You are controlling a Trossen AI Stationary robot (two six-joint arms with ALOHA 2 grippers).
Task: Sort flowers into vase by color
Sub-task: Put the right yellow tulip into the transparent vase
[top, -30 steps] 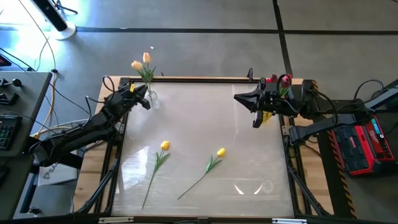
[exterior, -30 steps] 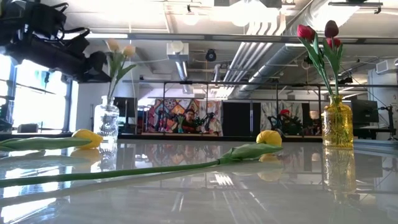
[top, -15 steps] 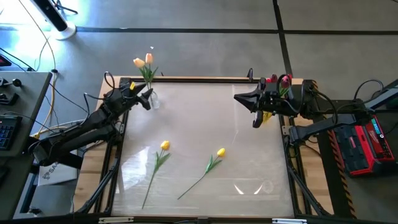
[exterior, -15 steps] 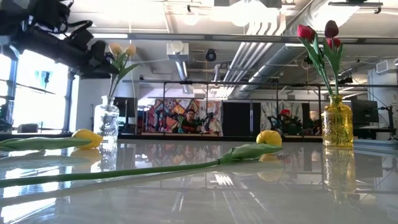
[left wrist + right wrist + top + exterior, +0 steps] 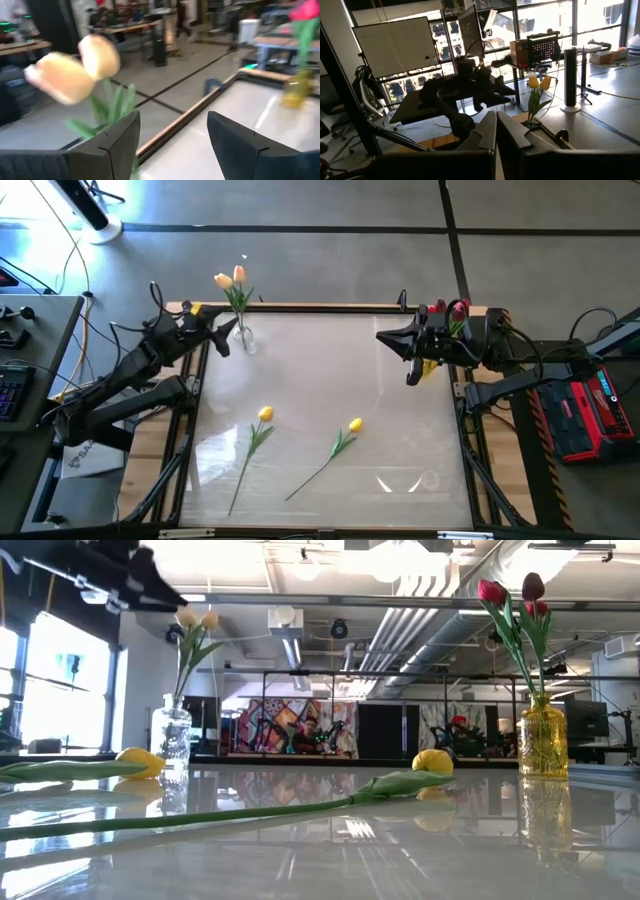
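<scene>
At the table's far left corner, the left gripper (image 5: 226,338) hangs with fingers spread and empty just beside a clear vase (image 5: 245,340) holding two yellow-orange tulips (image 5: 229,278), while the right gripper (image 5: 393,339) waits pinched together near the far right corner, in front of an amber vase (image 5: 543,741) holding three red and maroon tulips (image 5: 510,595). Between them, two yellow tulips (image 5: 262,416) (image 5: 353,426) lie flat on the glossy table (image 5: 400,440), well apart from both vases, with nothing in the way.
</scene>
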